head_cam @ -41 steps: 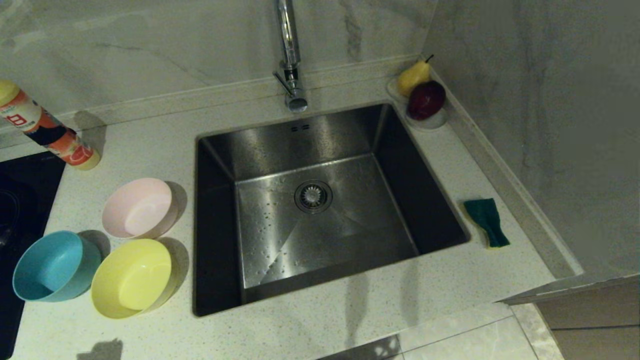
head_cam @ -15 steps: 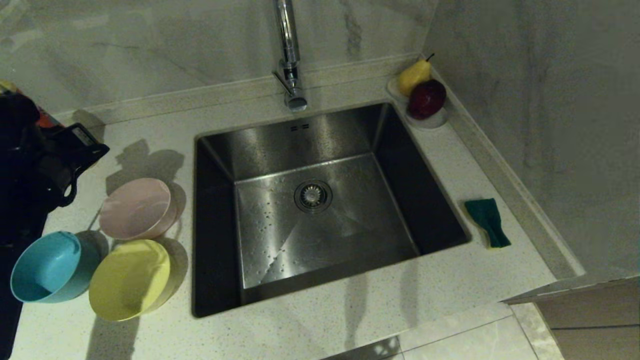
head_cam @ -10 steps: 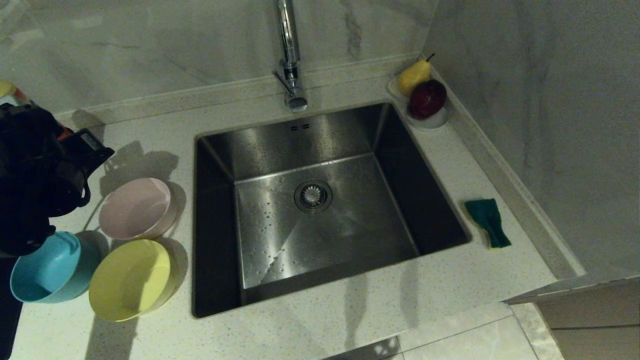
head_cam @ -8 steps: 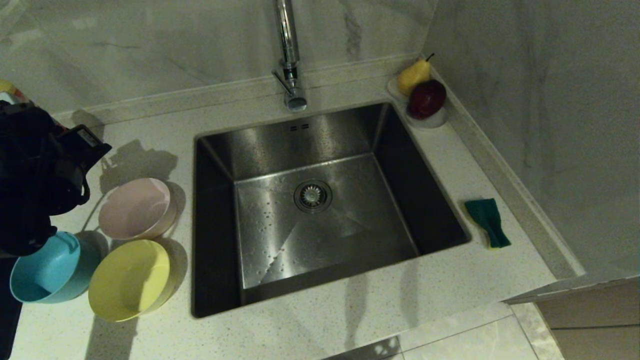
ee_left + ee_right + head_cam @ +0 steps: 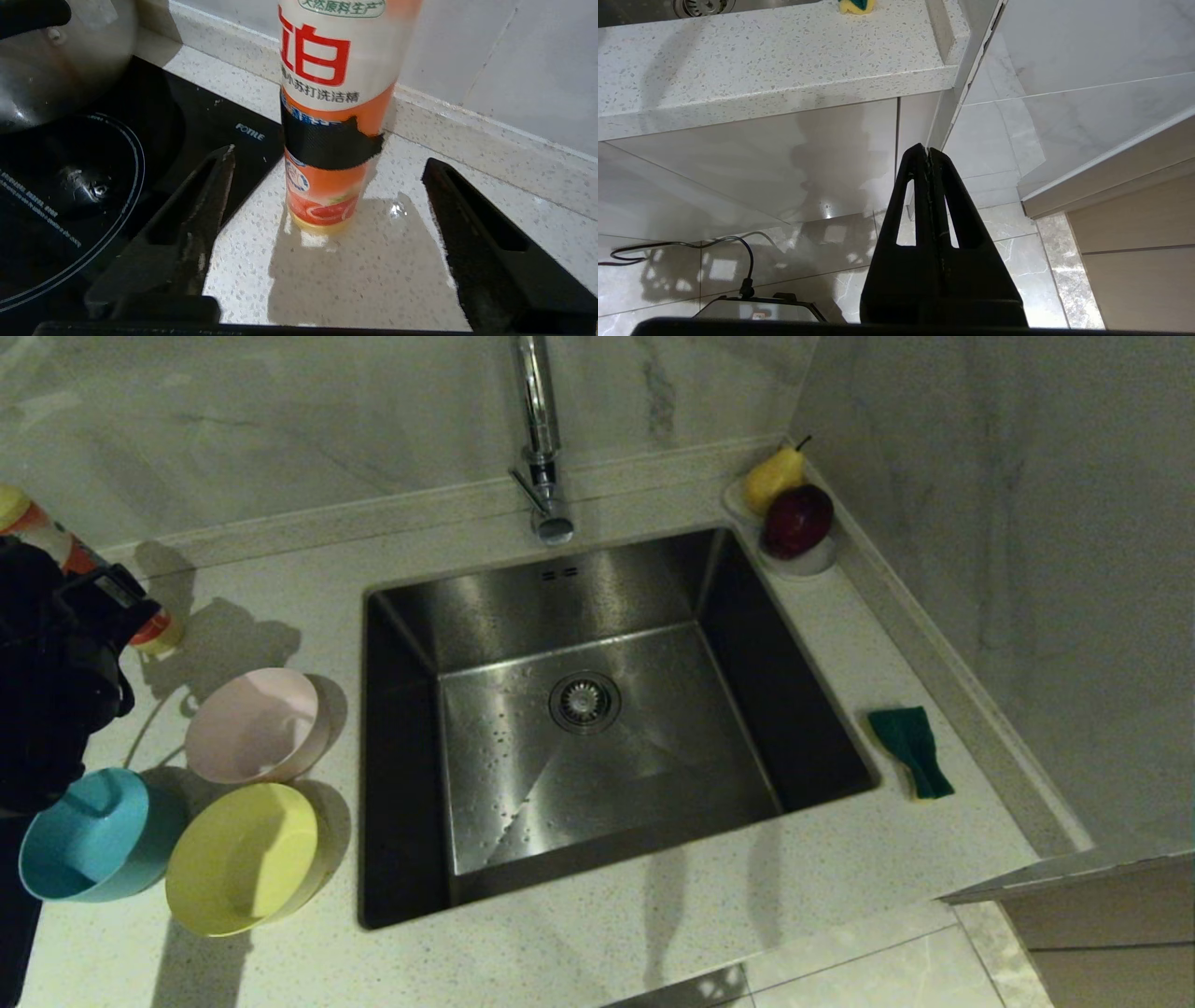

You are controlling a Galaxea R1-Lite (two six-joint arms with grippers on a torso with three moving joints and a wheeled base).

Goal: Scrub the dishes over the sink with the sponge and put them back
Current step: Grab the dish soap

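Facing an upright detergent bottle [image 5: 334,116] rather than any dish: left gripper [image 5: 327,205], fingers spread wide with nothing between them but the bottle standing beyond their tips, on the speckled worktop [image 5: 653,933] beside a black hob [image 5: 93,177].

Dishes: pale pink bowl [image 5: 252,723], yellow bowl [image 5: 243,859], light blue bowl [image 5: 89,835], grouped on the worktop to the robot's left of the sink [image 5: 597,747], all nearer the left arm; the blue one lies closest to it, seemingly just below the wrist (the dark arm hides the gap).

Sponge [image 5: 910,751]: green face up, long axis running toward the robot, on the worktop at the sink's right, well apart from the bowls.

Right gripper [image 5: 929,154]: fingers pressed together, parked beyond the counter edge.

Writing: hob marked "FOTILE"; bottle bears large red characters and a smaller line, apparently "小苏打洗洁精".
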